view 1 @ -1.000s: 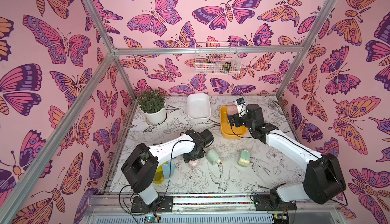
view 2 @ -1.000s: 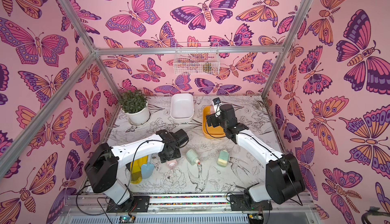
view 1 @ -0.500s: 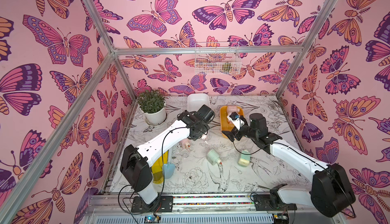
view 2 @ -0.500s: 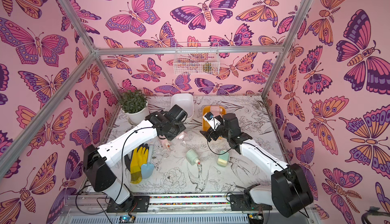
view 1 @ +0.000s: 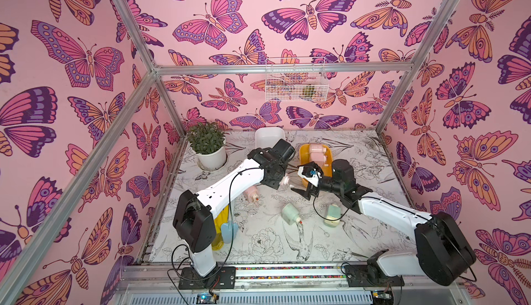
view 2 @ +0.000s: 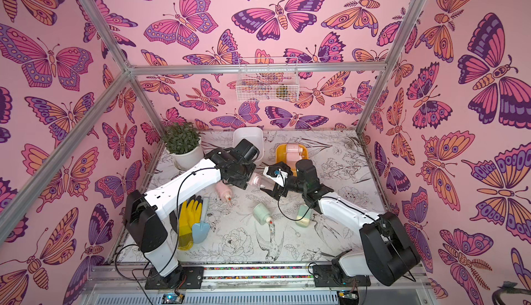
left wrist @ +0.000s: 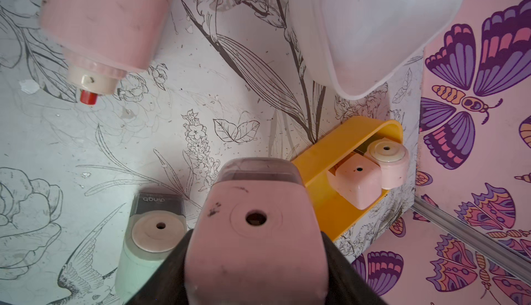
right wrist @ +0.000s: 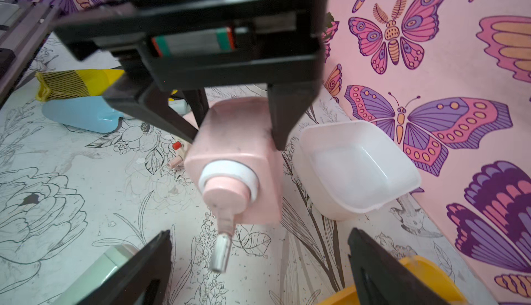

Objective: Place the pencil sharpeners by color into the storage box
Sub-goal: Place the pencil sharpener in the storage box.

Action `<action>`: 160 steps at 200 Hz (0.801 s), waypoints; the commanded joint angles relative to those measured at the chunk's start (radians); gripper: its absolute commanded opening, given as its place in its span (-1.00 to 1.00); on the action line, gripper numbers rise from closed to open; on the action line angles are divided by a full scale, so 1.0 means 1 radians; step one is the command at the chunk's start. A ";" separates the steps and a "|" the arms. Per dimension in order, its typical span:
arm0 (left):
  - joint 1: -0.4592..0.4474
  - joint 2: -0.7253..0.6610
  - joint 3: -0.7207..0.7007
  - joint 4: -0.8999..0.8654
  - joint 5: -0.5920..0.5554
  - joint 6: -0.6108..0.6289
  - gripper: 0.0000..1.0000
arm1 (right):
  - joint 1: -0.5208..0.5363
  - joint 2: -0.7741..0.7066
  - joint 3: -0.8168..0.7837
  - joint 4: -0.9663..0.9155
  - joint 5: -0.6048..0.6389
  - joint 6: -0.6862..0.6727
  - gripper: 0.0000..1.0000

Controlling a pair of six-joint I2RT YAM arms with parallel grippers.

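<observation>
My left gripper (view 1: 280,180) is shut on a pale pink pencil sharpener (left wrist: 255,231), held above the table with its crank handle pointing at my right gripper (right wrist: 258,260). That gripper stands open just short of the handle, its fingers apart on either side. A yellow storage box (view 1: 304,152) at the back holds two pink sharpeners (left wrist: 359,185). A white storage box (view 1: 268,136) stands beside it with nothing in it. Another pink sharpener (view 1: 250,194) lies on the table under the left arm. Two mint green ones (view 1: 290,213) (view 1: 332,216) lie nearer the front.
A potted plant (view 1: 207,145) stands in the back left corner. Yellow gloves (view 2: 186,220) and a light blue hand shovel (view 2: 200,228) lie by the left arm's base. A wire basket (view 1: 296,80) hangs on the back wall.
The left gripper has lifted the pink sharpener off the table and carried it toward the back middle. The right gripper has left the yellow box and swung over to face it.
</observation>
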 commanded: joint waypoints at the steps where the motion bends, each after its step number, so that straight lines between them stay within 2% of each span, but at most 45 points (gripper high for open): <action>1: 0.004 0.030 0.029 -0.005 0.026 -0.038 -1.00 | 0.027 0.027 0.037 -0.003 -0.066 -0.037 0.96; 49: 0.005 0.043 0.044 0.019 0.085 -0.036 -1.00 | 0.059 0.093 0.066 0.036 0.021 -0.070 0.89; 98: 0.003 0.031 0.025 0.034 0.091 -0.036 -1.00 | 0.060 0.125 0.065 0.085 0.065 -0.103 0.79; 160: 0.003 0.030 0.016 0.048 0.100 -0.050 -1.00 | 0.072 0.141 0.050 0.151 0.062 -0.124 0.42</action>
